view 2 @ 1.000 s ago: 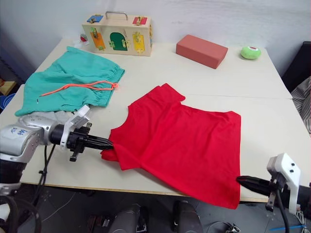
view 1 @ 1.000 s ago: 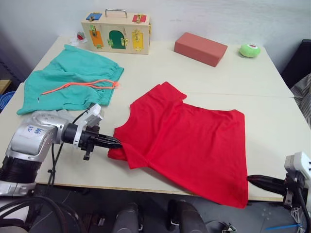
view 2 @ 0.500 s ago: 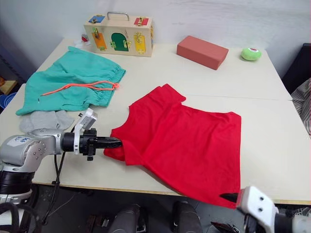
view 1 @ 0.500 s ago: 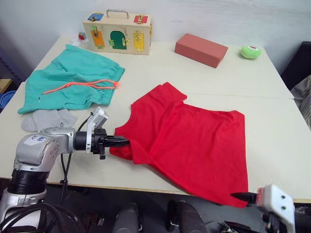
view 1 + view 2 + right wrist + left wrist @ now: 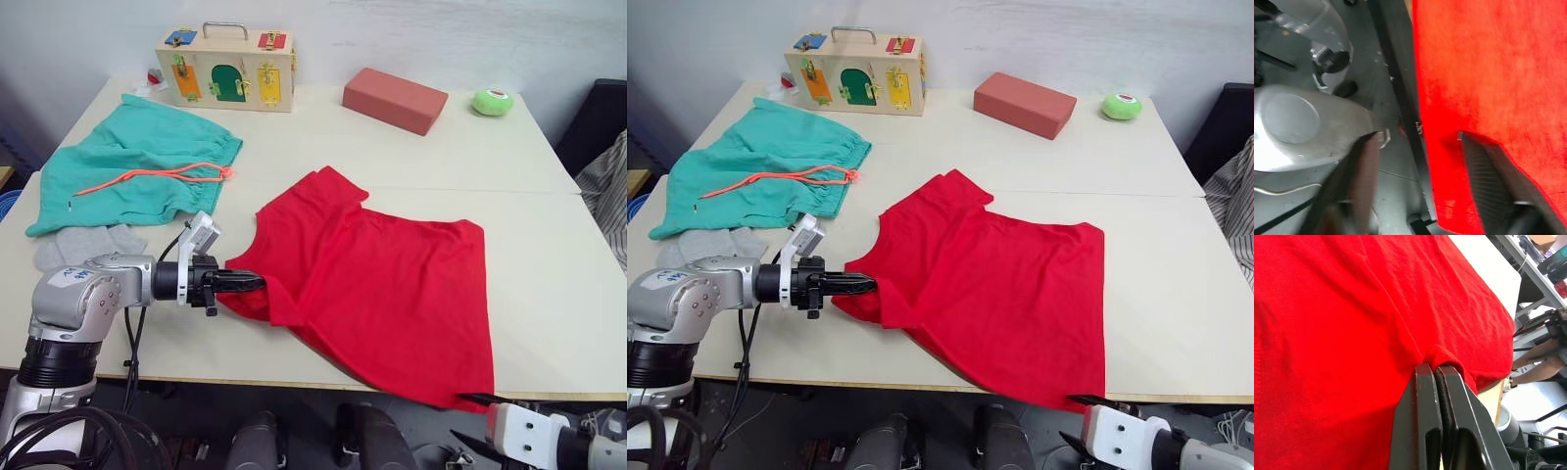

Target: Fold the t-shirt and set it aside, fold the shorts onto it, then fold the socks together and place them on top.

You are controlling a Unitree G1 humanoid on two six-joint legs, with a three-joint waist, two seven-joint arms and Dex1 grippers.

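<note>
A plain bright red short-sleeved cloth t-shirt point(image 5: 382, 284) lies spread across the near half of the pale table point(image 5: 549, 255), its hem corner hanging over the front edge. The left gripper point(image 5: 257, 282) lies low over the table at the shirt's left side, its two black fingers point(image 5: 1432, 401) pressed together on a pinched fold of red cloth near the sleeve. The right gripper point(image 5: 1420, 186) sits below the table's front edge at the shirt's overhanging corner; its fingers are spread wide, one against the red cloth, the other out over the floor, holding nothing.

Teal-green cloth shorts with a gathered waistband point(image 5: 137, 171) lie flat at the far left, a coral-orange drawstring point(image 5: 157, 174) trailing across them. Just in front of them, touching their near edge, lie small light grey ankle socks point(image 5: 83, 245), close beside the left arm.

Along the far edge stand a wooden box with coloured latch panels and a metal handle point(image 5: 223, 69), a rigid red-brown brick-shaped block point(image 5: 395, 99), and a small round green object point(image 5: 492, 102), all well apart from the shirt. Bare table lies between shirt and shorts.
</note>
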